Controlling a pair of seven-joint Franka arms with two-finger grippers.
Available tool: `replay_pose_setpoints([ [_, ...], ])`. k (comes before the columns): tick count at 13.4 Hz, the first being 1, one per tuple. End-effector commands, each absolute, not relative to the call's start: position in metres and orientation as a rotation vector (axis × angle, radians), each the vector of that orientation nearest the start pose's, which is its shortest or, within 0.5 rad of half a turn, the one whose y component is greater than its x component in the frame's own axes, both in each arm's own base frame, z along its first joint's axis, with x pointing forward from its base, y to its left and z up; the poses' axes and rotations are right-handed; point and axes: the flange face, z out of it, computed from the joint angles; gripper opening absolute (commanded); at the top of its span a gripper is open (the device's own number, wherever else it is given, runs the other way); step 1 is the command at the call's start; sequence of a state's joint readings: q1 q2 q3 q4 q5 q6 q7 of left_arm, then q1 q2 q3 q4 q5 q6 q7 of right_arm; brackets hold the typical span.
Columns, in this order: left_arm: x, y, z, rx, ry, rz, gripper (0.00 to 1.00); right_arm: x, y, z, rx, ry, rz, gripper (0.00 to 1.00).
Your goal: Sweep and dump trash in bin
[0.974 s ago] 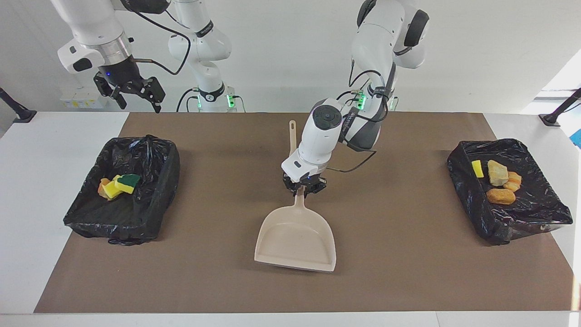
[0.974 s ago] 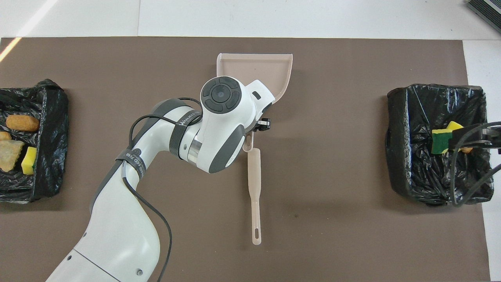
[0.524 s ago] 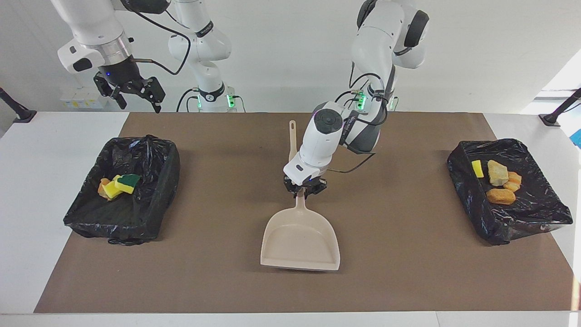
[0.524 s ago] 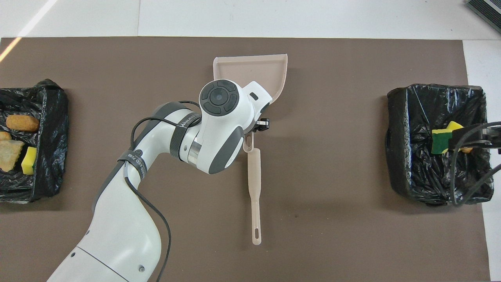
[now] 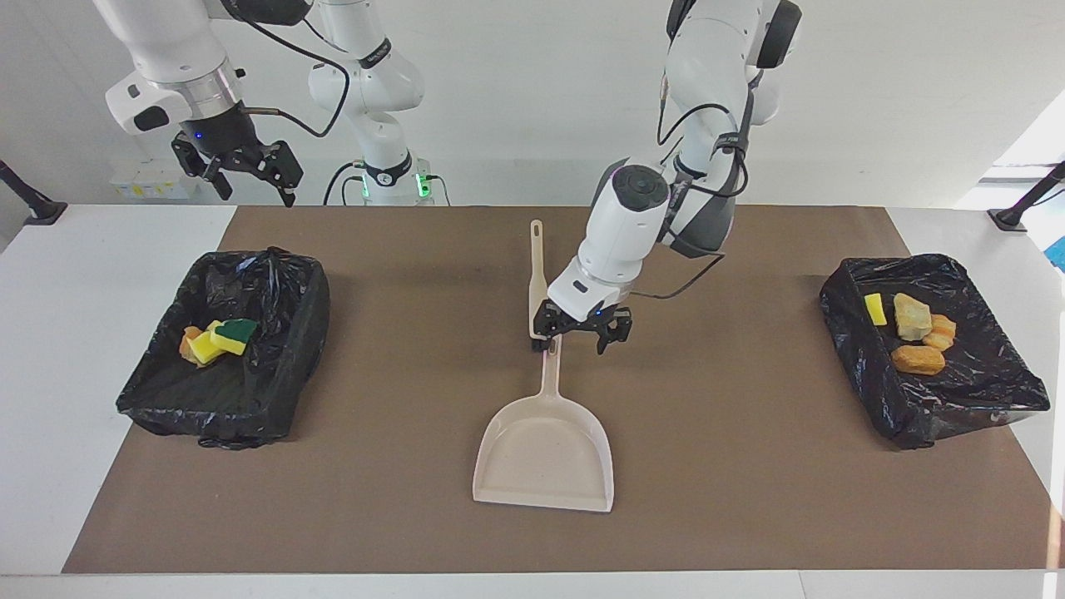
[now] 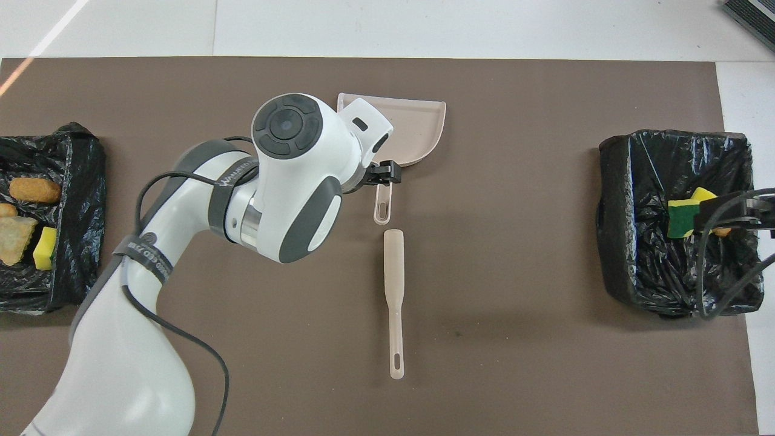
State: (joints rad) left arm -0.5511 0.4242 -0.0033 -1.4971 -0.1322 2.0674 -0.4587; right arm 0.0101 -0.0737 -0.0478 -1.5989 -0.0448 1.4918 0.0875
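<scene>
**Trash in both bins, dustpan flat on the surface**

The bin [image 5: 225, 349] at my right arm's end holds yellow, green-backed sponge pieces [image 5: 226, 335] and an orange lump. The bin [image 5: 932, 345] at my left arm's end holds a yellow piece, a pale chunk [image 5: 912, 316] and orange-brown lumps [image 5: 918, 359].

My left end effector [image 5: 580, 334] hovers with fingers apart over the handle of the empty dustpan [image 5: 545, 453], well apart from all the trash. My right end effector [image 5: 250, 170] waits, fingers apart, raised over its bin.

The overhead view shows the brush [image 6: 393, 297] whole; my arm hides part of the dustpan there.
</scene>
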Motion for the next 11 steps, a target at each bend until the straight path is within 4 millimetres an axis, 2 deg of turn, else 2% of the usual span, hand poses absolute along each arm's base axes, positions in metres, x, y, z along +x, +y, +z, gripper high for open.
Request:
replay_pose_setpoints([
  [1,0.588,-0.342,0.467,-3.31,0.024,-0.06,1.0,0.515,-0.026,0.646,-3.159,0.16,0.056,1.0],
  [2,0.592,-0.323,0.478,-3.307,-0.004,-0.055,1.0,0.515,-0.026,0.646,-3.159,0.16,0.056,1.0],
  [4,0.591,-0.293,0.507,-3.299,0.083,-0.062,1.0,0.515,-0.026,0.646,-3.159,0.16,0.056,1.0],
  [5,0.6,-0.252,0.52,-3.304,0.021,-0.057,1.0,0.515,-0.026,0.646,-3.159,0.16,0.056,1.0],
  [6,0.601,-0.225,0.535,-3.303,-0.016,-0.061,1.0,0.515,-0.026,0.646,-3.159,0.16,0.056,1.0],
  [7,0.601,-0.211,0.543,-3.294,0.053,-0.073,1.0,0.515,-0.026,0.646,-3.159,0.16,0.056,1.0],
  [9,0.61,-0.162,0.54,-3.281,0.035,-0.009,1.0,0.515,-0.026,0.646,-3.159,0.16,0.056,1.0],
  [10,0.612,-0.142,0.54,-3.277,0.005,0.018,1.0,0.515,-0.026,0.646,-3.159,0.16,0.056,1.0],
  [11,0.61,-0.13,0.54,-3.272,0.056,0.047,1.0,0.515,-0.026,0.646,-3.159,0.16,0.056,1.0],
])
